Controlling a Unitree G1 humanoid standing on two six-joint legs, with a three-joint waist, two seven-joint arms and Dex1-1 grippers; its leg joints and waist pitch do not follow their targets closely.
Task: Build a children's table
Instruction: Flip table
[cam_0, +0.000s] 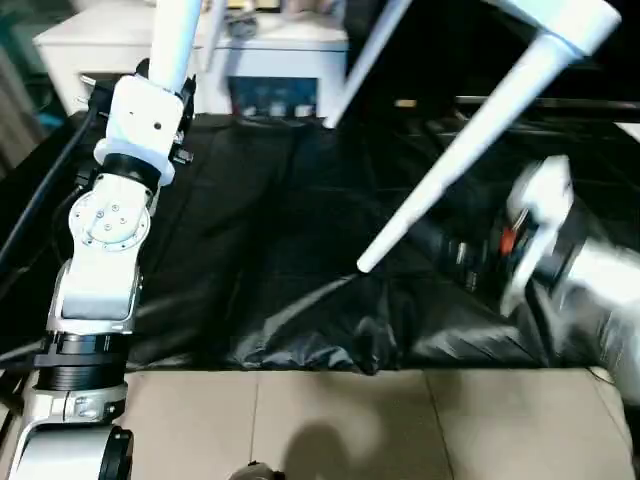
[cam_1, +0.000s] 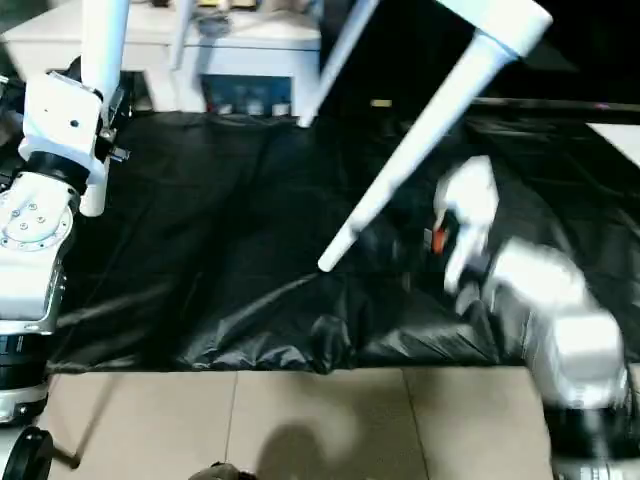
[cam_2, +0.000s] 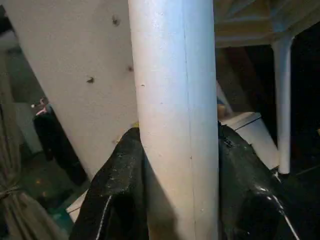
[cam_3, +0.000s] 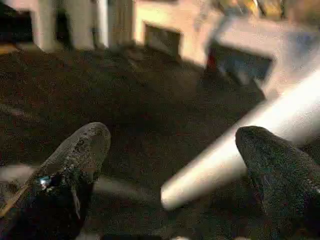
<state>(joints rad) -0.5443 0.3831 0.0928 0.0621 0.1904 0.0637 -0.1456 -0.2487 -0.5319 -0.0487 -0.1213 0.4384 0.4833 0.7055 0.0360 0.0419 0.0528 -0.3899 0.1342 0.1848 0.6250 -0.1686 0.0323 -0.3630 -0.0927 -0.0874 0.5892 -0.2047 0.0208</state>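
Note:
The children's table hangs tilted in the air, one corner socket (cam_0: 572, 22) of its white top at the upper right. My left gripper (cam_2: 177, 142) is shut on one white leg (cam_0: 178, 40), which rises straight out of it at the upper left. A second leg (cam_0: 470, 140) slants down from the corner socket to a free end (cam_1: 330, 260) above the black cloth. My right gripper (cam_3: 175, 145) is open beside that end, with the leg (cam_3: 245, 142) passing close to one finger (cam_3: 272, 165) and not gripped. A third leg (cam_0: 365, 60) slants at the back.
The black-draped table (cam_0: 250, 250) spreads under the work, its cloth creased along the front edge. A white cabinet (cam_0: 285, 45) stands behind it. Beige floor tiles (cam_0: 350, 420) lie in front, by my body.

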